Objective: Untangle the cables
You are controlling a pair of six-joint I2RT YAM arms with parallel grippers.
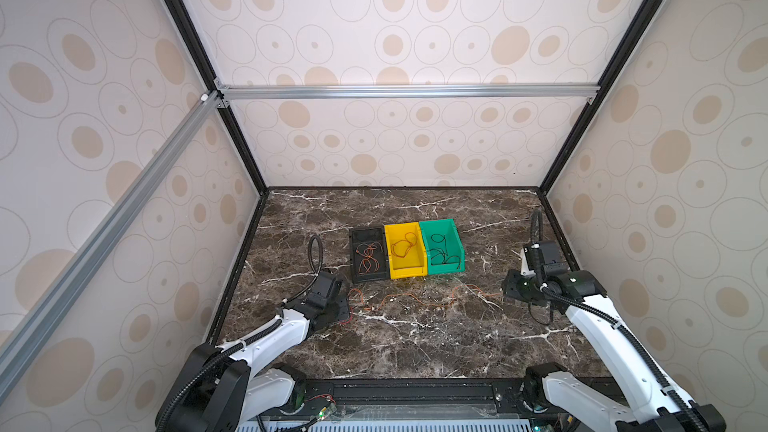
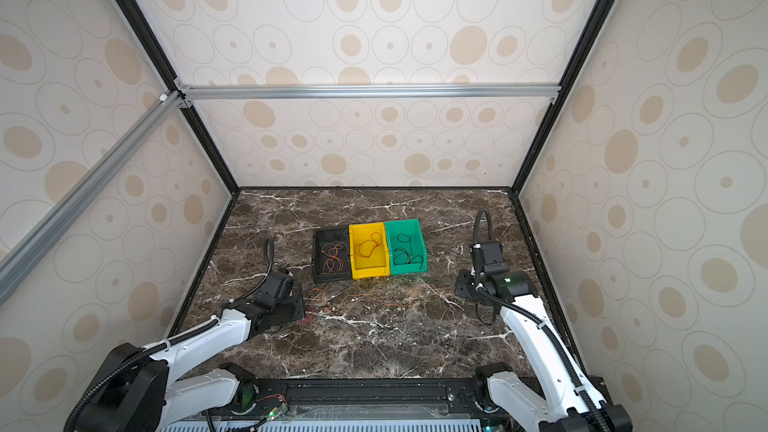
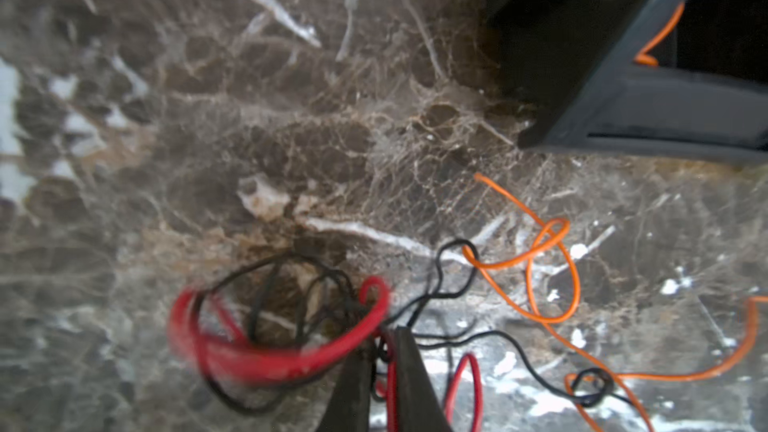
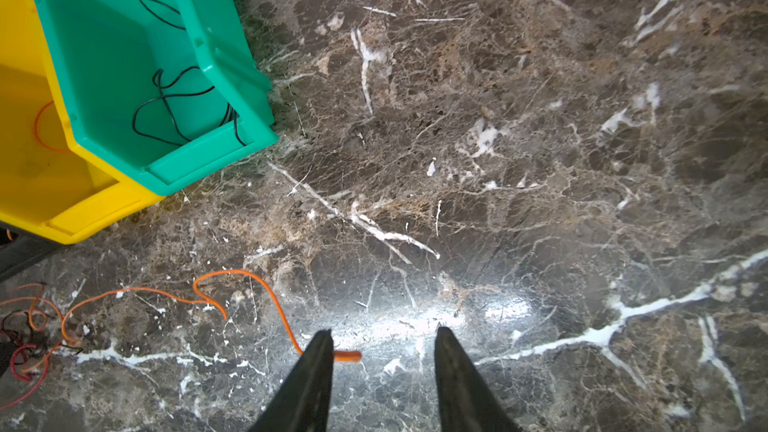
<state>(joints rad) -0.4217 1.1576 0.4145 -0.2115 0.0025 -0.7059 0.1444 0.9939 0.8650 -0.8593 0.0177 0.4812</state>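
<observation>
Robotics lab test cell: aluminium-profile frame (image 1: 407, 91), patterned wall panels (image 1: 395, 14), marble-look tabletop (image 1: 415, 338), left arm (image 1: 270, 336) and right arm (image 1: 598, 326) on front rail (image 1: 415, 392).

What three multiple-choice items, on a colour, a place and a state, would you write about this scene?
1. What colour is the thin cable in the green plastic bin? A) orange B) black C) red
2. Where does the long thin orange cable lie? A) in that green bin B) over the right arm C) on the dark marble table, outside the bin
3. How do the jaws of the right gripper stand? A) shut on a red cable B) open C) shut on a bin rim
Answers: B, black loops lie on its green floor; C, it runs over the marble; B, a clear gap shows between them in the right wrist view.
</observation>
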